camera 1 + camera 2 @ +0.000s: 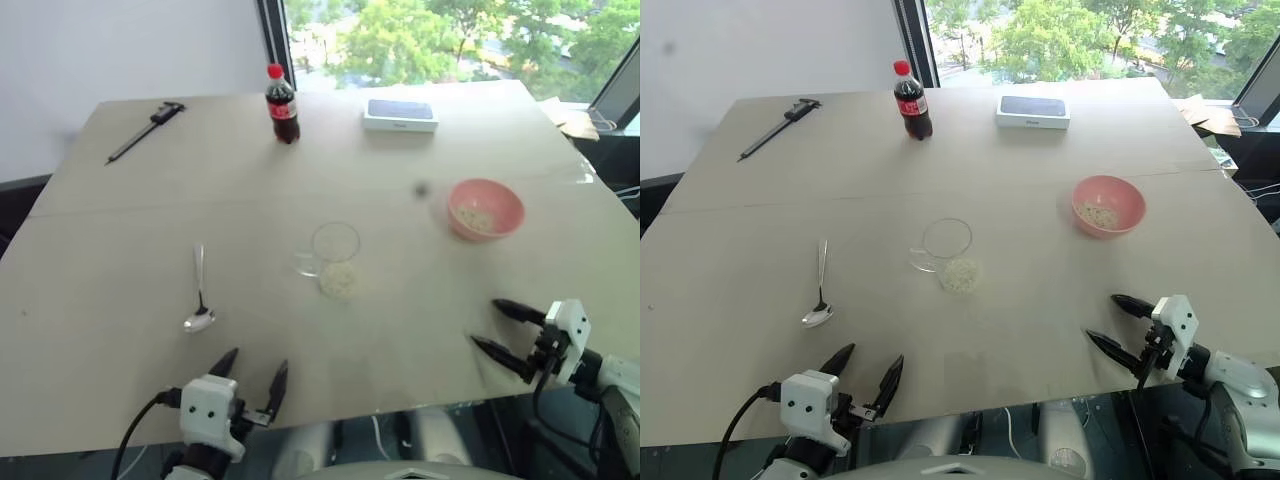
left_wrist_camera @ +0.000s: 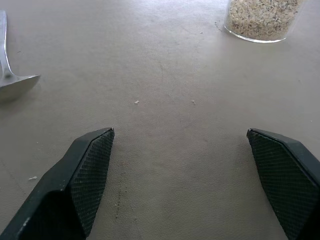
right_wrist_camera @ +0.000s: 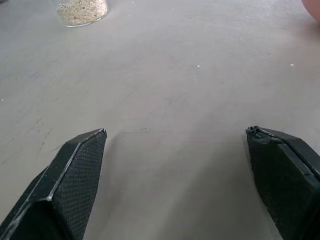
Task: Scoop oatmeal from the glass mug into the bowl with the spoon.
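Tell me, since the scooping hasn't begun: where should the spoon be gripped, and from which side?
Probably the handle's middle, coming from above with the open left hand, the nearer one. The spoon lies flat on the table, its handle pointing away from the robot and its bowl end nearest, so the fingers should straddle the thin handle crosswise.

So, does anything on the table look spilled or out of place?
Nothing stands out. A few tiny crumbs lie on the table near the glass mug. The spoon lies flat and the bowl stands upright.
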Available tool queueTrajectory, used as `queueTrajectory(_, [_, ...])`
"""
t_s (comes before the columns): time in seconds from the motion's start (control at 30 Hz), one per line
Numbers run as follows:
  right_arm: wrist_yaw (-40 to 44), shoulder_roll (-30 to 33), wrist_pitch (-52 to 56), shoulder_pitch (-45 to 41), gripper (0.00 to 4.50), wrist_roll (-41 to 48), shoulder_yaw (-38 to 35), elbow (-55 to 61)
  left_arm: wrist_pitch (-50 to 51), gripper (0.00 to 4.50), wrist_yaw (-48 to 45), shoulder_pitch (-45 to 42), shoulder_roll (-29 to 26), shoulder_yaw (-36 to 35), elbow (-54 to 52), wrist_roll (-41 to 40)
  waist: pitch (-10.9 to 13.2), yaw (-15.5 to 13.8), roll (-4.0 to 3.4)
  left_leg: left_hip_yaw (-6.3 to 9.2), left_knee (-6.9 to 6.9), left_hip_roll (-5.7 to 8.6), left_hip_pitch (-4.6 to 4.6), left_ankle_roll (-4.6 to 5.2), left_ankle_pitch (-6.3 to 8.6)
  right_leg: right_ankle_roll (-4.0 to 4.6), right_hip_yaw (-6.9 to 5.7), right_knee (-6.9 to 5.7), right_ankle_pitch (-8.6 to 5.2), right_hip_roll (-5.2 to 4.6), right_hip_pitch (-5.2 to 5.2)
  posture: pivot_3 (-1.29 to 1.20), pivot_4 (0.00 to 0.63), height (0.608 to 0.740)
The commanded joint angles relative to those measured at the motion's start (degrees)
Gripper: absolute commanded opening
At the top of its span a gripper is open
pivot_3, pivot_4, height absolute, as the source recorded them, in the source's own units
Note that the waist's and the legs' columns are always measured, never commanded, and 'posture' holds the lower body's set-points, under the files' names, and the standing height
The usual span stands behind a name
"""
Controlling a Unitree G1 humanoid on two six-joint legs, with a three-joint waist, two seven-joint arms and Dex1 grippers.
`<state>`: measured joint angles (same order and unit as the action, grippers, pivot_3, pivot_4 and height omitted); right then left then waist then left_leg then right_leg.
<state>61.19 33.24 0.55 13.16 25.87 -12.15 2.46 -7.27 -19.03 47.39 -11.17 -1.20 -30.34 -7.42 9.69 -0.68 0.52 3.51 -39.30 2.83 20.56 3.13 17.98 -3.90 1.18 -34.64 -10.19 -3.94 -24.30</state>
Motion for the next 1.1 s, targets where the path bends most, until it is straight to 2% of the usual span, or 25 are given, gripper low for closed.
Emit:
queueTrajectory(0.03, [0.46, 0.14, -0.90, 0.06, 4.49, 0.21, -0.18, -0.12, -1.32, 4.45, -0.13, -0.75, -0.44, -0.22, -0.92, -0.15, 0.00, 0.00, 0.00, 0.00, 0.00, 0.00, 0.00, 0.00, 0.00, 0.00, 0.00, 0.00, 0.00, 0.00, 0.00, 0.00, 0.150, 0.740])
queueTrajectory(0.2, [0.23, -0.37, -2.10, 0.07, 4.49, 0.00, 0.10, -0.61, -1.30, 4.45, -0.43, -3.92, -0.82, -0.76, 0.61, -0.87, -0.02, -0.04, -0.03, 0.03, -0.02, 0.00, -0.01, 0.00, 0.00, 0.00, -0.05, -0.02, 0.00, 0.01, 0.01, 0.00, 0.150, 0.740])
queueTrajectory(0.97, [0.57, -0.48, -1.40, -2.70, 4.49, 0.58, 3.50, 1.94, -0.40, 4.45, 1.29, -5.73, -0.62, -1.51, -0.08, -0.08, -0.03, -0.01, -0.04, 0.02, -0.02, 0.02, -0.02, 0.00, 0.00, 0.01, -0.02, -0.02, 0.01, -0.01, 0.01, 0.00, 0.150, 0.740])
queueTrajectory(1.1, [1.18, 0.77, 2.64, -4.65, 4.49, 3.63, 3.61, 7.06, 3.35, 4.45, 2.72, -7.18, -2.01, -7.08, -4.21, -2.81, 0.00, -0.01, -0.08, 0.03, -0.02, 0.02, -0.02, 0.00, -0.01, 0.01, -0.02, -0.04, 0.01, 0.00, -0.01, 0.00, 0.150, 0.740])
